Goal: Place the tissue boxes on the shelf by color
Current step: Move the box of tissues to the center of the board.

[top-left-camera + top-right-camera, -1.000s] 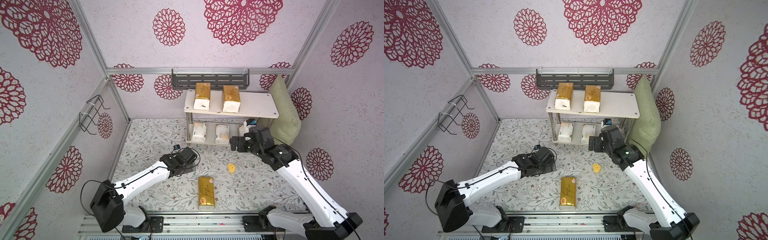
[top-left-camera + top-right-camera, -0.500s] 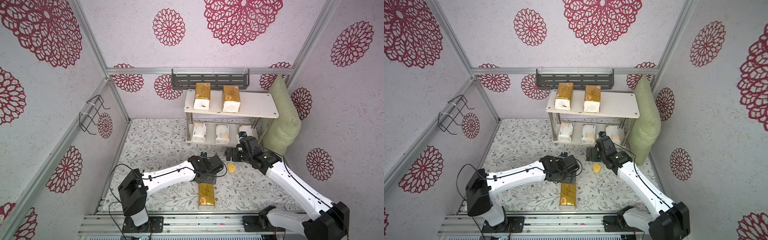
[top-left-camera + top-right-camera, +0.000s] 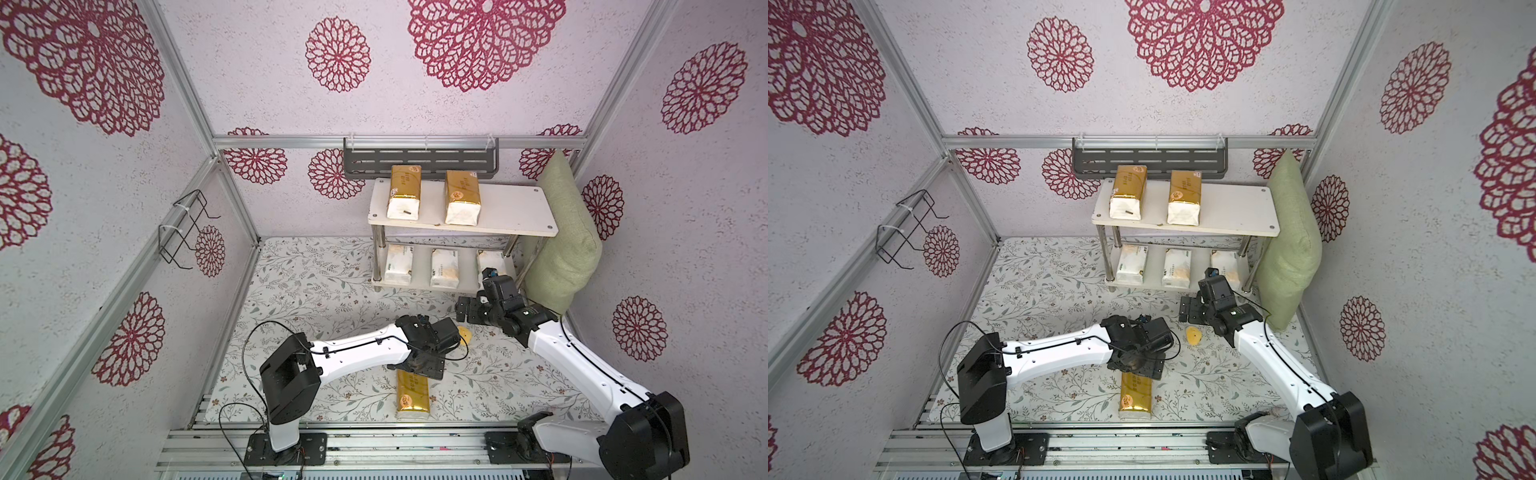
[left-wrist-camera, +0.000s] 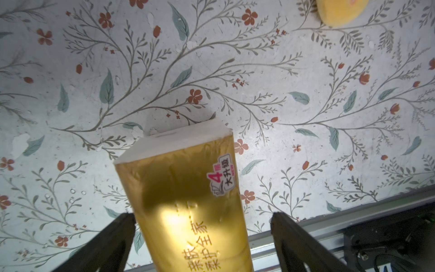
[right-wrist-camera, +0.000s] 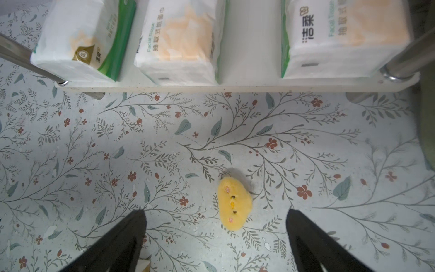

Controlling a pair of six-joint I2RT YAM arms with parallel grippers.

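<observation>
Tissue stock sits mostly on the low white two-tier shelf with chrome tube legs [image 3: 513, 210] at the back of the floral-patterned floor [image 3: 316, 291]. Its upper board carries two shiny gold brick-shaped tissue packs with white ends. The outer gold pack [image 3: 405, 191] lies near the board's end away from the tall green cushion [image 3: 561, 249], and the middle gold pack [image 3: 461, 197] lies beside it, a gap between them. The rest of that board is bare. On the lower board [image 5: 249, 58] stands a row of three white soft tissue packs with orange patches and green print [image 5: 179, 42], side by side with their ends facing forward.

The third gold pack [image 3: 412, 397] lies flat on the floor near the front rail, its length pointing toward the shelf. The left gripper [image 4: 202, 217] hangs over the end nearer the shelf and hides that end in both top views. In the left wrist view its black fingers [image 4: 113, 242] stand wide apart on either side of the pack. One is close to the foil edge and the other is clearly apart from it, so the pack is straddled, not clamped.

The right gripper [image 5: 215, 214] hovers low in front of the shelf's cushion-side end, its jaws spread wide over the floor. A small yellow plush lump [image 5: 234, 203] lies on the floor just ahead of those fingers, between the two arms in a top view [image 3: 1192, 335].
</observation>
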